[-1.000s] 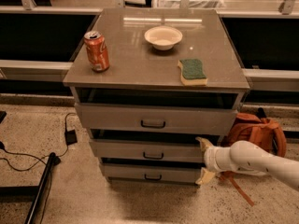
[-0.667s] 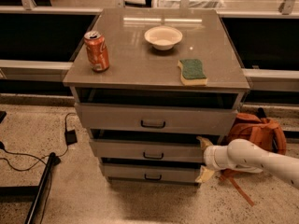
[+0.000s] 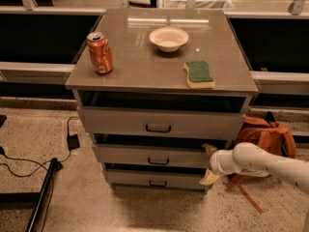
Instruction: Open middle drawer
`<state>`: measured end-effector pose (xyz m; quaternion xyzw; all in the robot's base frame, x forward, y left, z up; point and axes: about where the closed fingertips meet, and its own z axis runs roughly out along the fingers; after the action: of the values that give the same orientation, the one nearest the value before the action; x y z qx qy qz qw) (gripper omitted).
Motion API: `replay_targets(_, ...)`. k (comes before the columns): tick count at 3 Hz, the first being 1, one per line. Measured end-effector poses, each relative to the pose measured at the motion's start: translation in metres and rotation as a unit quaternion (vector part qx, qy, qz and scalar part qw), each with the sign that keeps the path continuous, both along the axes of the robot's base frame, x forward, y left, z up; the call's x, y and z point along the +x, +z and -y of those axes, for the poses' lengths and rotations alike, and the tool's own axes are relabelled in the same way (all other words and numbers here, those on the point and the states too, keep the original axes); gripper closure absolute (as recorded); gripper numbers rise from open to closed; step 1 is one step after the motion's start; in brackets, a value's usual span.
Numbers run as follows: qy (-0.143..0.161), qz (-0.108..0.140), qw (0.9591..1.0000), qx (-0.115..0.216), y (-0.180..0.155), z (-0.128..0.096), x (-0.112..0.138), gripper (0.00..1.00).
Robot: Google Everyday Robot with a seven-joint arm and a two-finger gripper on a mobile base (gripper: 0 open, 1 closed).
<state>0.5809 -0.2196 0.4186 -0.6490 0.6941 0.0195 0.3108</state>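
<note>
The middle drawer (image 3: 125,154) is the second of three grey fronts on the cabinet, with a small dark bar handle (image 3: 158,161) at its centre. It stands slightly pulled out, with a dark gap above it. My gripper (image 3: 209,164) comes in from the right on a white arm (image 3: 260,164). It is at the right end of the middle drawer's front. One pale fingertip (image 3: 209,149) is at the drawer's top edge and the other is below, so the fingers are spread apart.
The top drawer (image 3: 159,122) and bottom drawer (image 3: 154,179) also sit slightly out. On the cabinet top (image 3: 145,66) stand an orange can (image 3: 100,52), a white bowl (image 3: 168,38) and a green sponge (image 3: 199,74). An orange backpack (image 3: 265,135) lies right; cables (image 3: 29,163) left.
The gripper and arm have shifted slightly left toward the drawer's right end. The drawers have not visibly moved.
</note>
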Motion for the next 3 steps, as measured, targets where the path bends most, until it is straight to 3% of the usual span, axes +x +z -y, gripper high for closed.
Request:
replay_targets(2,0.003,-0.005,1.0000,-0.001,0.0009,-0.0038,-0.0003,0.31)
replay_targets(3,0.014,-0.009,0.9999,-0.004,0.0036,-0.0094,-0.0062,0.33)
